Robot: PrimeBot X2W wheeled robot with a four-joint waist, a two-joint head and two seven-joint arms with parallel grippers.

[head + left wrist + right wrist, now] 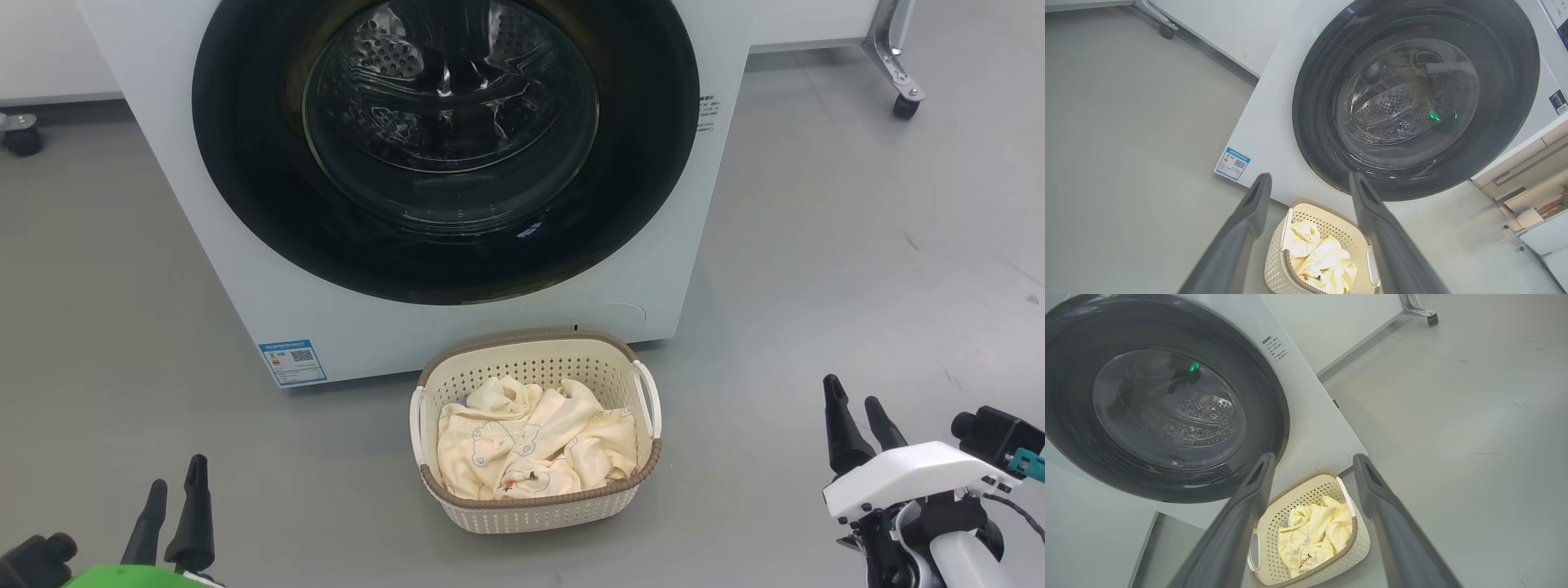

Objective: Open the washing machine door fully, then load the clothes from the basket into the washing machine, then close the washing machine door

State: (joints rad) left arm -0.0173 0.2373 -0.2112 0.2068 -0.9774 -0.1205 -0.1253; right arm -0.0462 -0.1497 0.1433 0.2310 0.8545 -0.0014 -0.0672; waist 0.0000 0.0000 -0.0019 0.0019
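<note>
Black-rimmed washing machine door [245, 163] is shut; my left gripper [177, 475] and right gripper [851, 392] gape empty, so I'd hook its rim and swing wide

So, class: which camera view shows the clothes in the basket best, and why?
The head view: it looks down into the basket, so the whole pile of clothes lies unobstructed. The right wrist view shows the pile tilted, between the right claw's fingers; the left wrist view cuts it off at the bottom edge.

door [245, 163] shut | yellow clothes [531, 449] heaped in basket [531, 514] | fronting washing machine [367, 335]
</note>
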